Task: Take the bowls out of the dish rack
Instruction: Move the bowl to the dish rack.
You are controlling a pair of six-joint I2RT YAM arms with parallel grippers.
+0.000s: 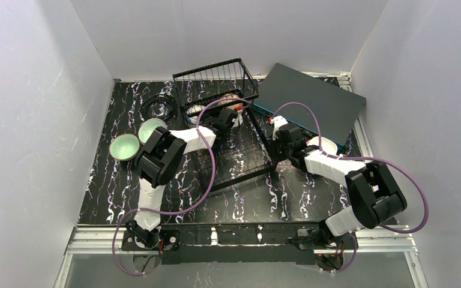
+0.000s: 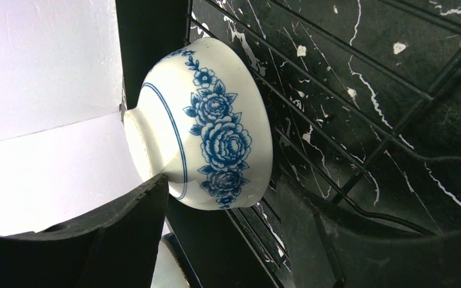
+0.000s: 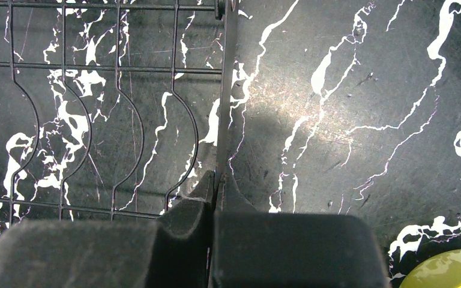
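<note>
Right gripper (image 3: 219, 183): closed tight, pinching the edge wire of the dish rack (image 3: 120, 108). Likely bracing the rack so it is not sliding while the other arm is working.
Yellow bowl (image 3: 450, 270): sitting on the table (image 3: 348, 120) just off the right gripper's outer side, outside the rack. Reading as already unloaded.
Pale green bowls (image 1: 125, 147): two, resting on the table behind the left gripper, beside that arm's elbow and well apart from the rack. Looking like the drop-off spot.
Left gripper (image 2: 234, 201): jaws standing apart, straddling the blue-and-white bowl (image 2: 204, 120). One finger is lying against the foot end, the other beside the rim. They are not squeezing yet.
Blue-and-white bowl: standing on edge between the left fingers, foot pointing one way and mouth facing the rack wires. It is sitting on the rack's bottom tier, so it is not out yet.
Step in hand: probably closing on this bowl ahead of a lift out.
Risk: the glaze is looking slick and the grip line is running foot to rim, so the bowl could be twisting or catching on wires when it comes up.
Other bowls (image 1: 231, 98): pale ones showing just past the left gripper in the rack, waiting.
Dark box (image 1: 312, 99): lying beyond the right gripper, not being touched.
</note>
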